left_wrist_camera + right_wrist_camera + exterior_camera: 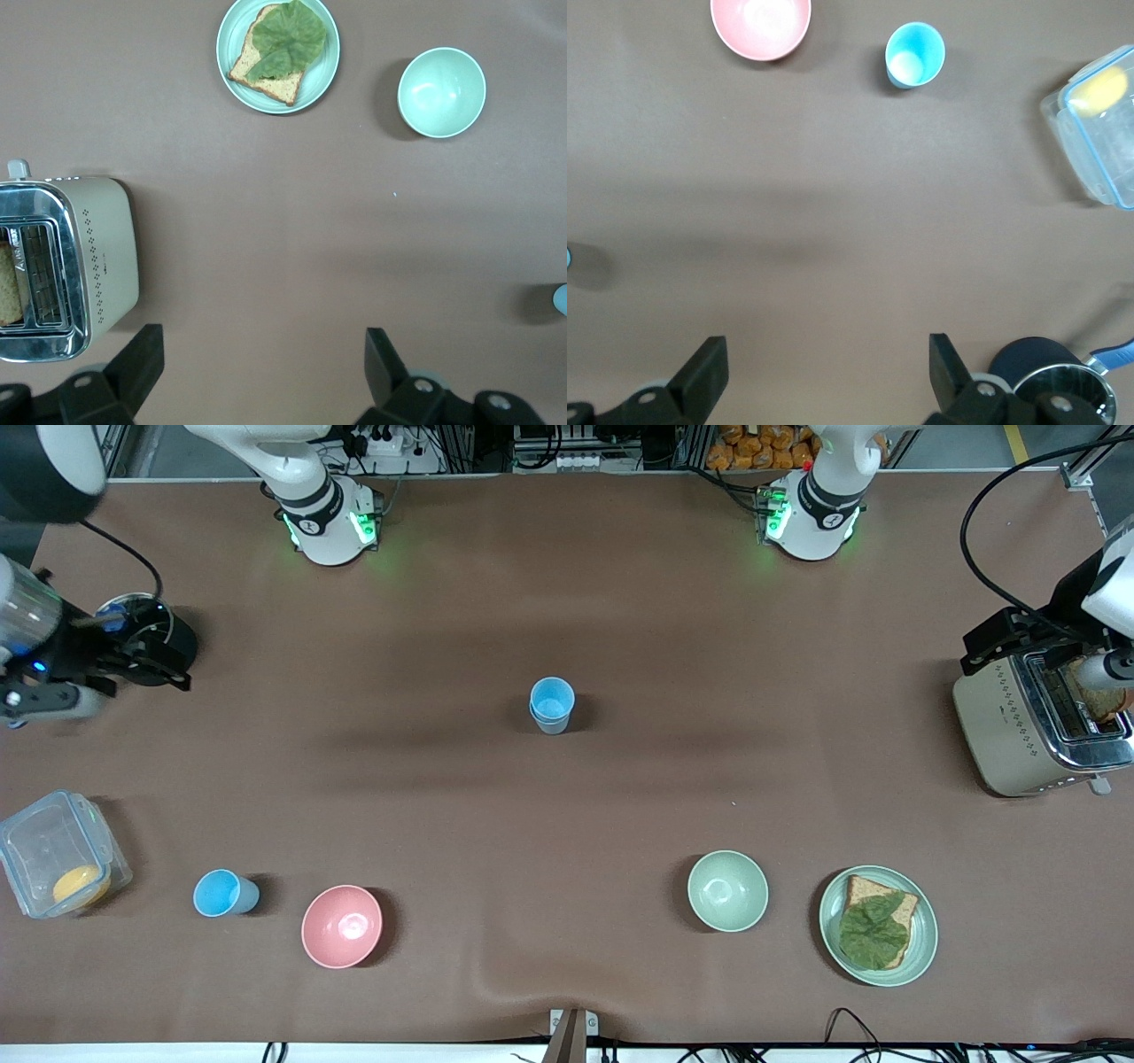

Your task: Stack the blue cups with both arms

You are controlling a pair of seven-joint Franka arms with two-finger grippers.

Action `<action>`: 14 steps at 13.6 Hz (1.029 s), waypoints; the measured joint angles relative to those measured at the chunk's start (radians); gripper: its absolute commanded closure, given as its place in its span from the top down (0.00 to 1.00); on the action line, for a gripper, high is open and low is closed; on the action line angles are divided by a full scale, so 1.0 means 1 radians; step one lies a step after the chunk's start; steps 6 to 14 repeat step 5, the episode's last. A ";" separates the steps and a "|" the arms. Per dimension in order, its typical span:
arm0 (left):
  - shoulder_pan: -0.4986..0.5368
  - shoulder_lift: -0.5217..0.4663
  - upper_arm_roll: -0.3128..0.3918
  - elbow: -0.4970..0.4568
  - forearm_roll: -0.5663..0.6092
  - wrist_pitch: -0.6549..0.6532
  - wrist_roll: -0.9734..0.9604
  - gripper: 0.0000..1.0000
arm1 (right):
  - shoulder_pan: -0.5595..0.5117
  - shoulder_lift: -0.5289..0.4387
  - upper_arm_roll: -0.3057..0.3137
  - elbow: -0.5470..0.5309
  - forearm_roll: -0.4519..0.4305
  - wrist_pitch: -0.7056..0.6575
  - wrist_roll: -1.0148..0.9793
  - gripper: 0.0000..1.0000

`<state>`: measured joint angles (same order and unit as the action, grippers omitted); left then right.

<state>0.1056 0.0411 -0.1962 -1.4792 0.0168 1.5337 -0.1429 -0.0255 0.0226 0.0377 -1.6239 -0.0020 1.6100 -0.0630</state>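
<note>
Brown tabletop [620,602], wide, bearing all. Toaster [1041,726] at the left arm's end, bread in its slot. Clear lidded box [58,864] at the right arm's end. Green plate [877,926] with leaf-topped toast, beside pale green bowl [727,890]. Pink bowl [342,926] just beside a lone blue cup [225,892]. Mid-tabletop, upright: stacked blue cups [551,705], one nested in the other. Left claw [264,376] spread apart, empty, up beside the toaster. Right claw [828,381] likewise apart, empty, up by a black pot [146,640].
</note>
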 measured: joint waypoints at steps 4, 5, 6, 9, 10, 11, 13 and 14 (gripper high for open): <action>0.000 0.000 0.002 0.008 0.000 -0.010 0.026 1.00 | 0.000 0.000 -0.030 0.029 0.000 -0.036 0.003 1.00; 0.000 0.000 0.002 0.008 0.000 -0.010 0.031 1.00 | 0.000 0.000 -0.037 0.038 0.000 -0.043 0.004 1.00; 0.000 0.000 0.002 0.008 0.000 -0.010 0.031 1.00 | 0.000 0.000 -0.037 0.038 0.000 -0.043 0.004 1.00; 0.000 0.000 0.002 0.008 0.000 -0.010 0.031 1.00 | 0.000 0.000 -0.037 0.038 0.000 -0.043 0.004 1.00; 0.000 0.000 0.002 0.008 0.000 -0.010 0.031 1.00 | 0.000 0.000 -0.037 0.038 0.000 -0.043 0.004 1.00; 0.000 0.000 0.002 0.008 0.000 -0.010 0.031 1.00 | 0.000 0.000 -0.037 0.038 0.000 -0.043 0.004 1.00; 0.000 0.000 0.002 0.008 0.000 -0.010 0.031 1.00 | 0.000 0.000 -0.037 0.038 0.000 -0.043 0.004 1.00; 0.000 0.000 0.002 0.008 0.000 -0.010 0.031 1.00 | 0.000 0.000 -0.037 0.038 0.000 -0.043 0.004 1.00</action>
